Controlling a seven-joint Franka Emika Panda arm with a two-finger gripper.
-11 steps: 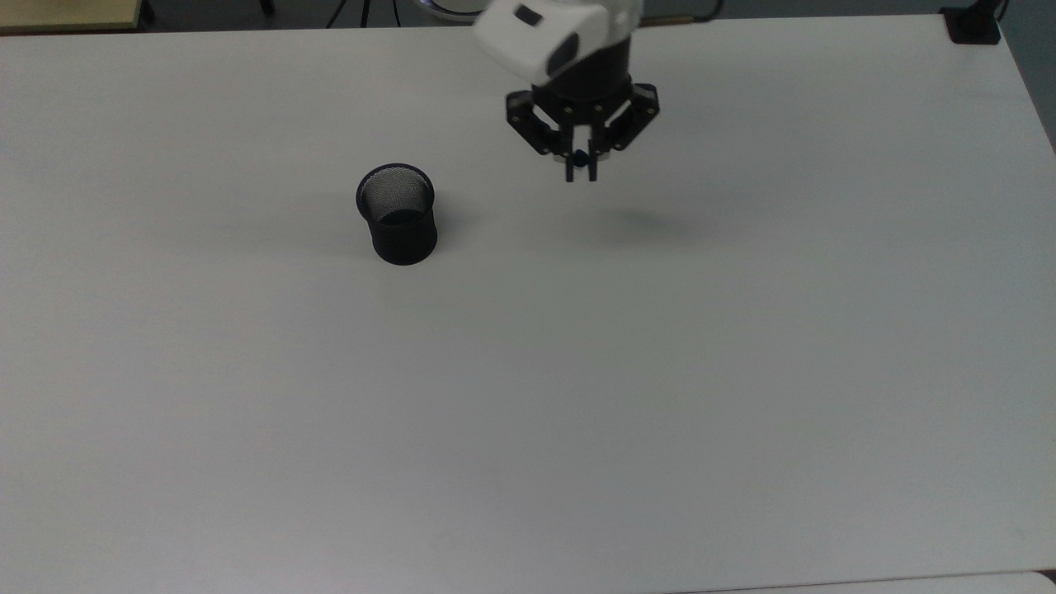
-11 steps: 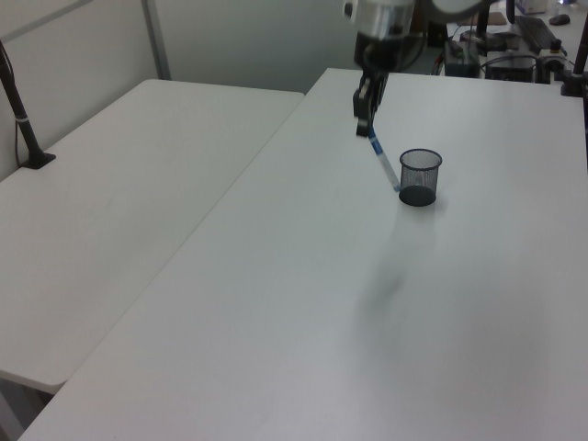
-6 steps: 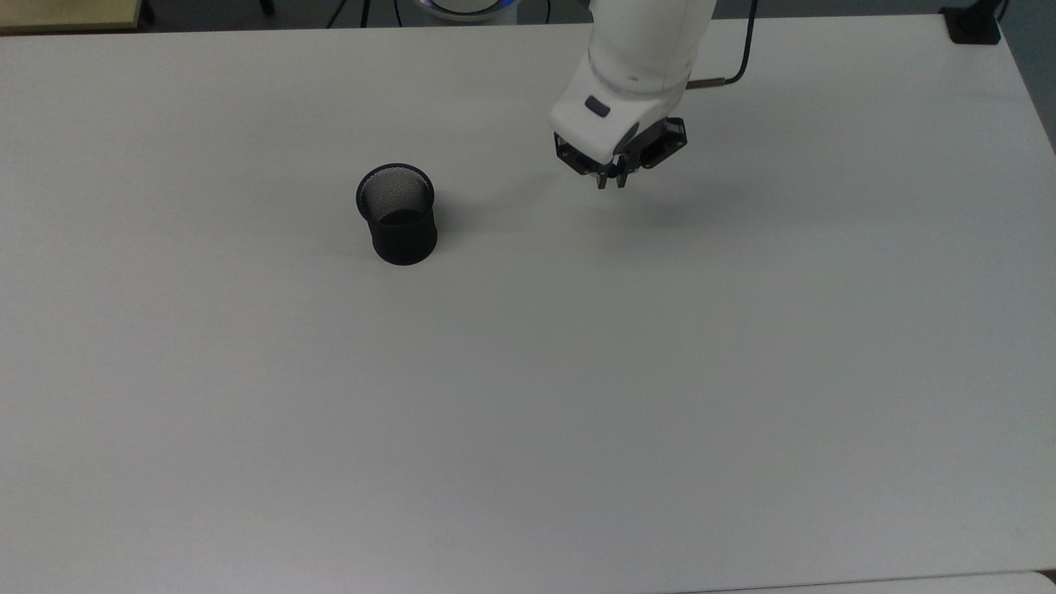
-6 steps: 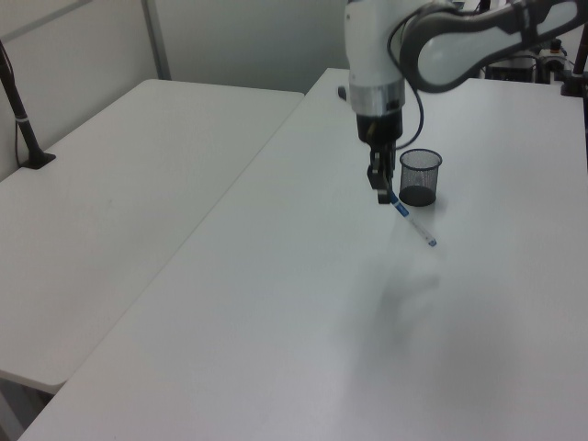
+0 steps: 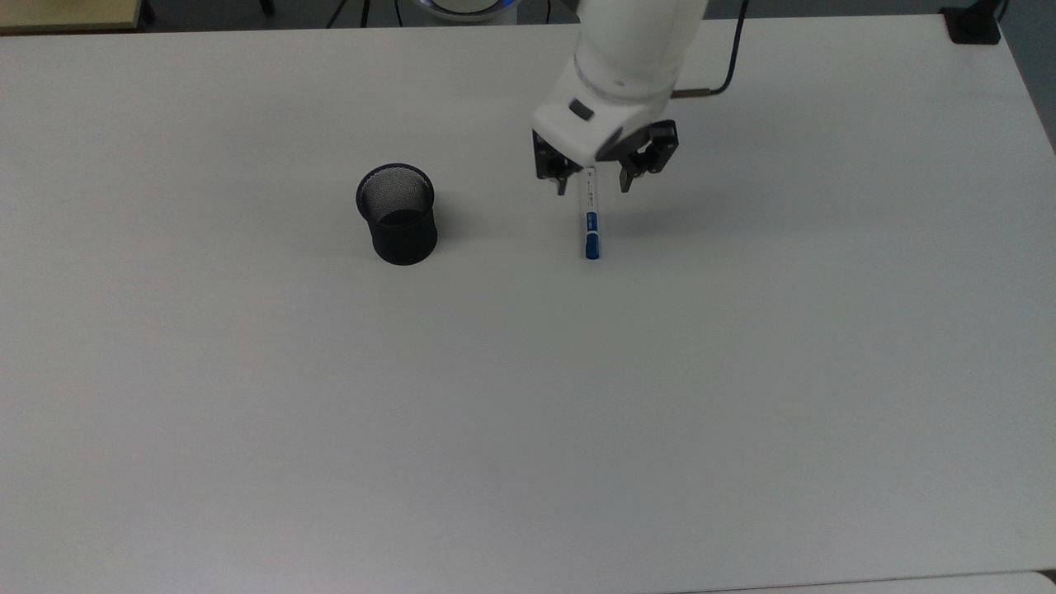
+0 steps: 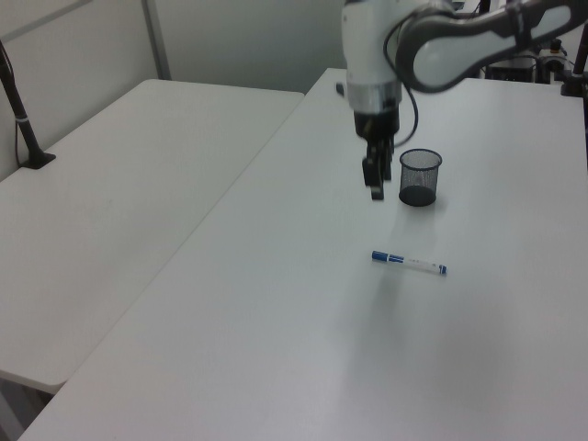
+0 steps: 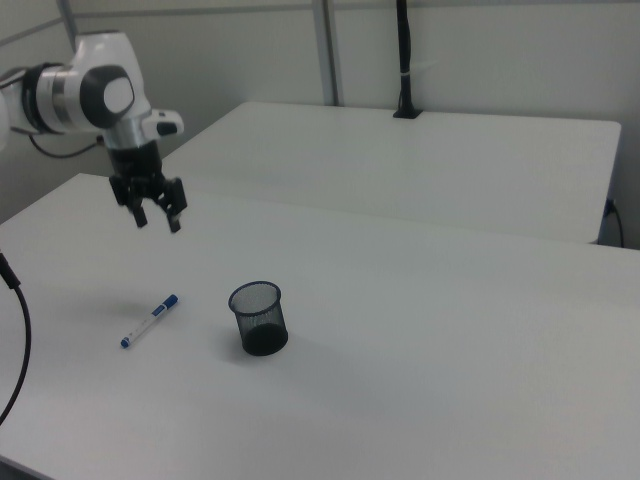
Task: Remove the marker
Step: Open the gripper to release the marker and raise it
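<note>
Below: gripper (image 5: 591, 183) (image 6: 373, 181) (image 7: 156, 217) raised above the white table (image 5: 528, 396) (image 6: 303, 331) (image 7: 430, 400), fingers spread wide, nothing between them. Marker (image 5: 591, 218) (image 6: 409, 263) (image 7: 150, 320) flat on the table beneath the gripper, apart from the fingers; in the top view, white end under the gap between the fingertips, blue cap pointing away toward the bottom edge. Black mesh cup (image 5: 397, 213) (image 6: 420, 176) (image 7: 258, 317) upright, well off to the gripper's side at the top view's left, just beside the gripper on the left view's right, and beyond the marker toward the right view's right; not touching the marker. Second white table (image 6: 119, 193) (image 7: 420, 165) alongside.
</note>
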